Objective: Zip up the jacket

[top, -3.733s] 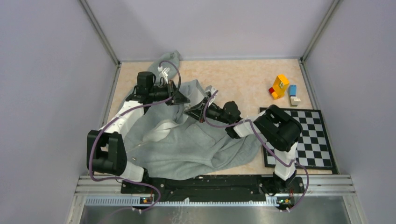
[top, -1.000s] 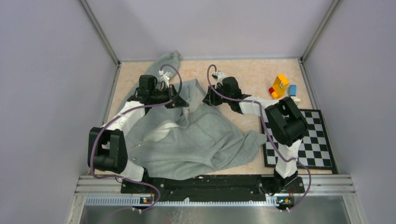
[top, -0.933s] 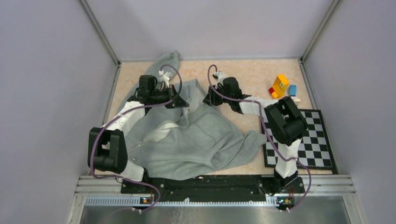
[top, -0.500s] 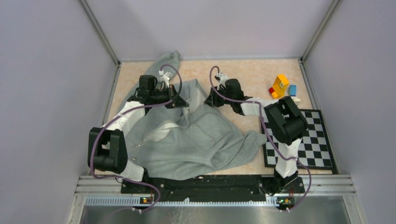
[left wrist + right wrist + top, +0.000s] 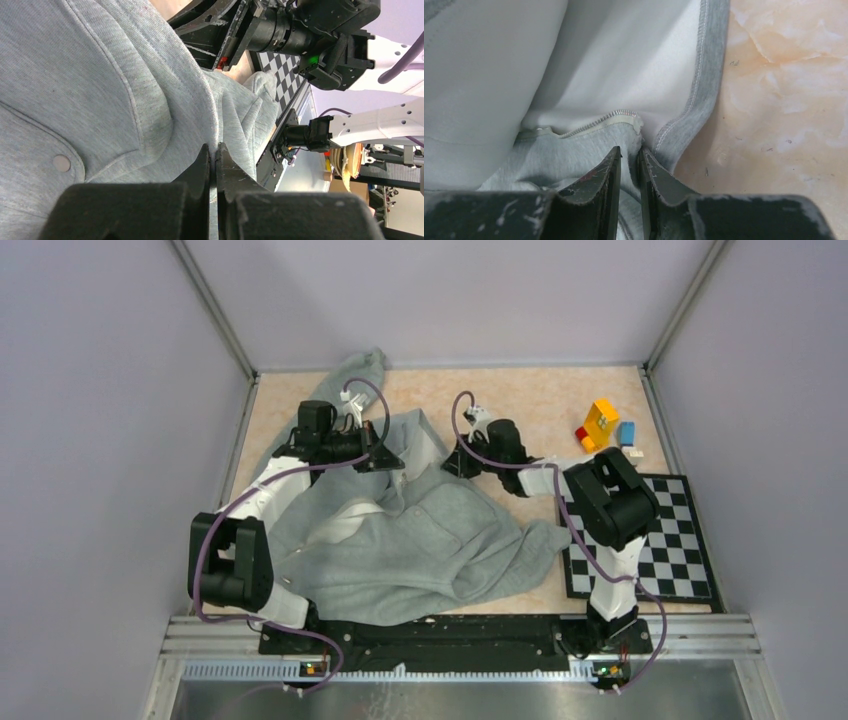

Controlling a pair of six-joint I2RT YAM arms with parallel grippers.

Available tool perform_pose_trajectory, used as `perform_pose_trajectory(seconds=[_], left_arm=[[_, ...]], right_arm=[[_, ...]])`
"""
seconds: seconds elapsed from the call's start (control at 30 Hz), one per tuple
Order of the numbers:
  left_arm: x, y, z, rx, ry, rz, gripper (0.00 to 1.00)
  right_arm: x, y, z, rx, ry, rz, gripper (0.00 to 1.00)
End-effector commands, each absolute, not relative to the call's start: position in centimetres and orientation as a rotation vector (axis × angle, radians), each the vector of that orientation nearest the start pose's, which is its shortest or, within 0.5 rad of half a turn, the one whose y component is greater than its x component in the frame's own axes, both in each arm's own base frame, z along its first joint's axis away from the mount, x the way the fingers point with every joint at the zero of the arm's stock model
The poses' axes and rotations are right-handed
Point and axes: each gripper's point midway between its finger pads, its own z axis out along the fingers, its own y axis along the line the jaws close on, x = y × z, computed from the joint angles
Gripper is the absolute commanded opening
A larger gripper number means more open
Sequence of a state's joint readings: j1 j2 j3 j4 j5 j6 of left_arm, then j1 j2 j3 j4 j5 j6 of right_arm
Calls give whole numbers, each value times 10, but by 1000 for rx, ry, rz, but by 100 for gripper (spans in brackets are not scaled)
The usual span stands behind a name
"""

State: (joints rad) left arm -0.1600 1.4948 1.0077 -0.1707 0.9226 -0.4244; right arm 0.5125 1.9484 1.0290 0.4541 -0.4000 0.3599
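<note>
The jacket (image 5: 420, 540) is lying rumpled across the desk (image 5: 530, 400), sprawling out to the left of the checkerboard mat (image 5: 660, 540), one grey corner reaching right up to the mat's left edge. And both arms are working it! The left end effector (image 5: 216, 150) is sitting well to the left of the mat, over the jacket's far part, its fingers pressed almost flat together and pinching a stitched grey fold; a round snap (image 5: 61, 162) is showing on the fleece beside it. The right end effector (image 5: 630, 152) is hovering nearer the mat, off its far left corner, jaws drawn narrow and nipping the grey edge just where the zipper teeth (image 5: 594, 120) are ending, white lining (image 5: 634, 65) spreading out beyond them. Bright toy blocks (image 5: 600, 425) are standing just past the mat's far edge
</note>
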Motion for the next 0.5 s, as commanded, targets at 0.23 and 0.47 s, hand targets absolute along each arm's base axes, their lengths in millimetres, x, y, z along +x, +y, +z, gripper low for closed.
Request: perform_pose_trajectory(seconds=[0.23, 0.47], left_arm=[[327, -206, 186, 277, 2186, -1349, 0], [329, -209, 196, 358, 2099, -1355, 0]], right_arm=[[399, 319, 128, -528, 1787, 961, 0], [351, 330, 146, -907, 1756, 1074, 0]])
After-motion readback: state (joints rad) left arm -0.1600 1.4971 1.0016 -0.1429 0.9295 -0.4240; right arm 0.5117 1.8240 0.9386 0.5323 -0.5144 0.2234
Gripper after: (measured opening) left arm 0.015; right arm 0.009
